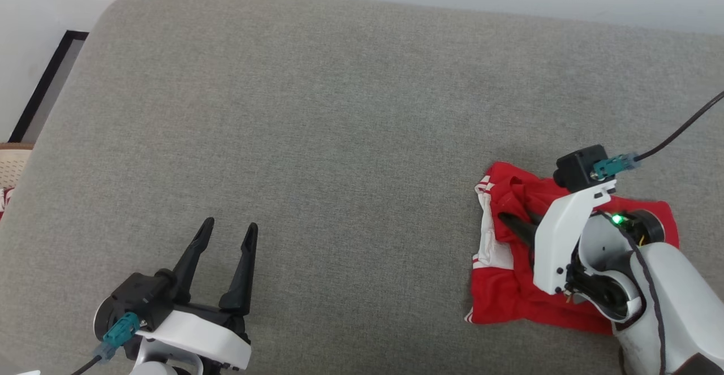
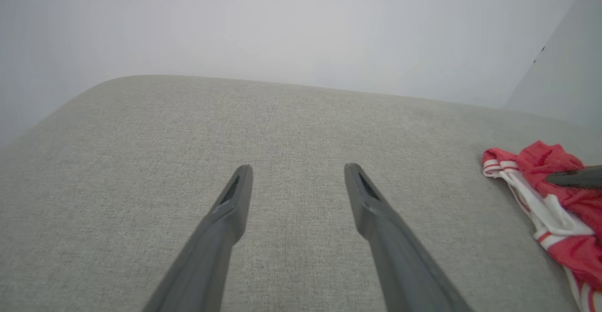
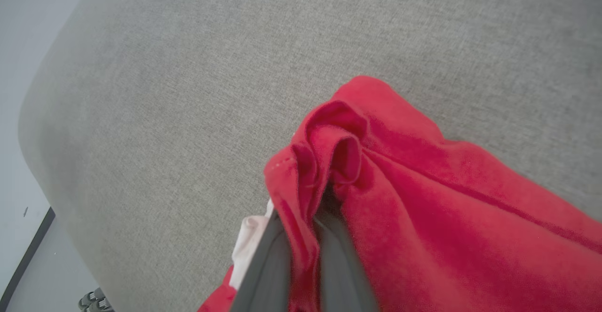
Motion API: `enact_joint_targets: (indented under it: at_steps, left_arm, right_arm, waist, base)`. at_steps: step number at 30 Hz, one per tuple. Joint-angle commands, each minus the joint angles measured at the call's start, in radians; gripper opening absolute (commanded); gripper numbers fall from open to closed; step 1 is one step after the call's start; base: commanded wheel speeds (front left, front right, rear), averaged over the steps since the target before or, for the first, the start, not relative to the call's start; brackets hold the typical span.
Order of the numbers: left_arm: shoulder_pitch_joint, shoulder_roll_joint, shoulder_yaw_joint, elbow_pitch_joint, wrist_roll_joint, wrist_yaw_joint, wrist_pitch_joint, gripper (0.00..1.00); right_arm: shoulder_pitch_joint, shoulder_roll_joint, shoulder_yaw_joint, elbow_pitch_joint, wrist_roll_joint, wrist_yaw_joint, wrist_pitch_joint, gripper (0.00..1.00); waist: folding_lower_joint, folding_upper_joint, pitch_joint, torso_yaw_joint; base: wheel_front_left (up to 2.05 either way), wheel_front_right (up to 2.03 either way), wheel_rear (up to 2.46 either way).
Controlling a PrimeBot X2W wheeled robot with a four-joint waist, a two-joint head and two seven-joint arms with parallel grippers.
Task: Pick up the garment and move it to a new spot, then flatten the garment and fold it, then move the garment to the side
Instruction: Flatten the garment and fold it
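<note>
A broad grey upholstered surface (image 1: 317, 137) with rounded corners takes up most of the head view, and a pale wall (image 2: 282, 20) rises behind its far edge. At the far left of the head view a dark-framed panel (image 1: 48, 86) stands beside the surface.

The garment (image 1: 503, 290) lies crumpled on the right side of the surface, towards the near edge. It is red, with a white panel and red-and-white striped trim along its left side. From the left wrist camera, the garment (image 2: 569, 204) sits at the right edge, with its striped band facing the open middle of the surface.

The right arm (image 1: 650, 284), white and grey, reaches in from the lower right and lies over the garment. The right gripper (image 1: 517, 219) points left into the bunched cloth. In the right wrist view, the right gripper (image 3: 301, 227) has its two dark fingers drawn narrow, pinching a raised fold of the garment (image 3: 423, 199) between them. One of its fingers (image 2: 576, 178) also shows against the red cloth in the left wrist view.

The left gripper (image 1: 231, 225) is at the lower left, well apart from the garment. Its fingers are spread wide above bare upholstery and hold nothing. The left wrist view shows the same gap between them (image 2: 298, 168).

A black cable (image 1: 679, 132) runs from the right wrist to the right edge, plugged in through a teal connector (image 1: 608, 166). A small green light (image 1: 616, 218) glows on the wrist.
</note>
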Motion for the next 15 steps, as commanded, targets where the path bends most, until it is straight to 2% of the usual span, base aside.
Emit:
enact_joint_targets:
  at_steps: [1, 2, 4, 11, 15]
  left_arm:
    - [-0.010, 0.001, -0.001, 0.003, -0.008, 0.003, -0.005, 1.00]
    - [-0.008, 0.001, -0.001, 0.005, -0.008, 0.003, -0.005, 1.00]
    - [0.003, 0.001, 0.004, 0.009, -0.010, 0.003, -0.005, 1.00]
    - [0.041, 0.003, 0.026, 0.008, -0.018, 0.003, -0.005, 1.00]
    - [0.054, -0.003, 0.028, 0.006, -0.008, 0.003, -0.005, 1.00]
  right_arm:
    - [-0.011, 0.003, 0.009, 0.011, 0.001, 0.000, -0.013, 0.20]
    - [-0.016, 0.005, 0.017, 0.025, 0.003, 0.000, -0.022, 0.43]
    - [-0.021, 0.009, 0.029, 0.041, 0.012, 0.000, -0.035, 1.00]
    - [-0.037, -0.005, 0.049, 0.019, 0.040, 0.000, -0.051, 1.00]
    - [-0.028, -0.030, 0.025, -0.002, 0.058, 0.000, -0.067, 1.00]
  waist:
    - [0.0000, 0.0000, -0.003, 0.002]
    - [0.0000, 0.0000, -0.008, 0.003]
    - [0.0000, 0.0000, -0.020, -0.001]
    - [0.0000, 0.0000, -0.069, -0.048]
    - [0.0000, 0.0000, -0.092, -0.079]
  base:
    - [0.00, 0.00, 0.00]
    - [0.00, 0.00, 0.00]
    - [0.00, 0.00, 0.00]
    - [0.00, 0.00, 0.00]
    - [0.00, 0.00, 0.00]
